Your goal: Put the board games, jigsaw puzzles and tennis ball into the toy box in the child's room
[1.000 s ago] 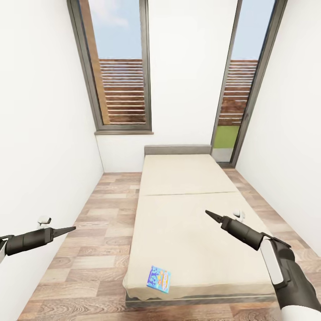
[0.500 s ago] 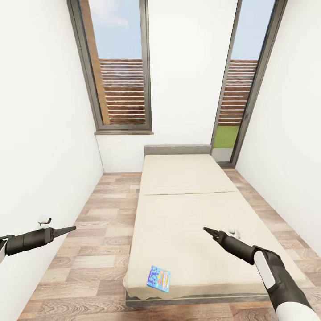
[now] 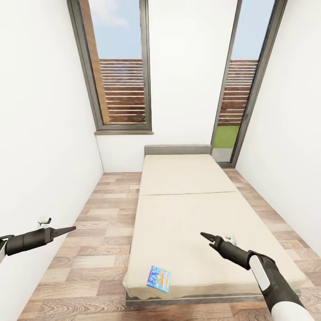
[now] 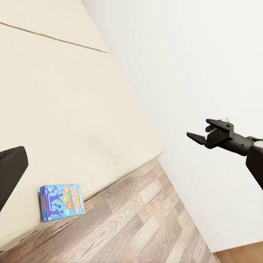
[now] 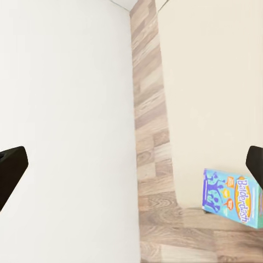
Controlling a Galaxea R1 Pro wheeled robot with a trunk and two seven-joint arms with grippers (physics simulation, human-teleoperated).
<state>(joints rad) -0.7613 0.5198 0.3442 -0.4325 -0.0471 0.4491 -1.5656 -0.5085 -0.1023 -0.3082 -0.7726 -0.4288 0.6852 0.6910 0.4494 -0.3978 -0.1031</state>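
My left gripper [image 3: 70,229] hangs over the wood-plank floor [image 3: 89,263] beside the bed [image 3: 187,209]; whether its jaws are spread I cannot tell. The blue board game [image 3: 159,279] lies flat on the bed's near left corner. My right gripper [image 3: 204,235] hovers above the bed, empty, jaws parted wide in the left wrist view.

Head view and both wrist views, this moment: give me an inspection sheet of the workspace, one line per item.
Surface: bed, beige mattress, grey headboard.
Job's things: blue board game flat near the bed's foot corner, label reads "Balderdash".
Clutter: nothing seen.
Grippers: right tool open over the mattress, holding nothing; left tool over the floor beside the bed, state unclear.
Cables: nothing seen.
Surroundings: white walls, wood-plank floor, two tall dark-framed windows.
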